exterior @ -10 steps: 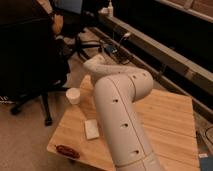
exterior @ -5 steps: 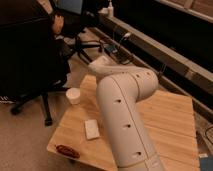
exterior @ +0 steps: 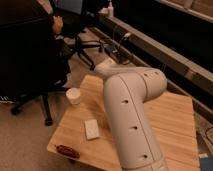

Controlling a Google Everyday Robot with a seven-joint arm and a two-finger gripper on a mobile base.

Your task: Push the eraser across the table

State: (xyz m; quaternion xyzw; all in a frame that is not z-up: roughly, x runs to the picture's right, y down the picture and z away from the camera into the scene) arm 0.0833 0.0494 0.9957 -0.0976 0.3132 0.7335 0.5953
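Observation:
The table [exterior: 172,117] is a low, light wooden plank top filling the middle of the camera view. My white arm [exterior: 132,115] rises from the bottom and bends over the table, blocking much of the top. Its far end [exterior: 107,66] points toward the table's back edge. The gripper is hidden beyond that bend and is partly open. The eraser is hidden from this view.
A white cup [exterior: 73,95] stands near the table's left edge. A flat white pad [exterior: 91,129] lies in front of it. A small dark red object [exterior: 67,151] sits at the front left corner. A black office chair [exterior: 35,60] stands left of the table, with shelving behind.
The arm's upper end has swung to the right over the table. The cup, pad and dark red object have not moved.

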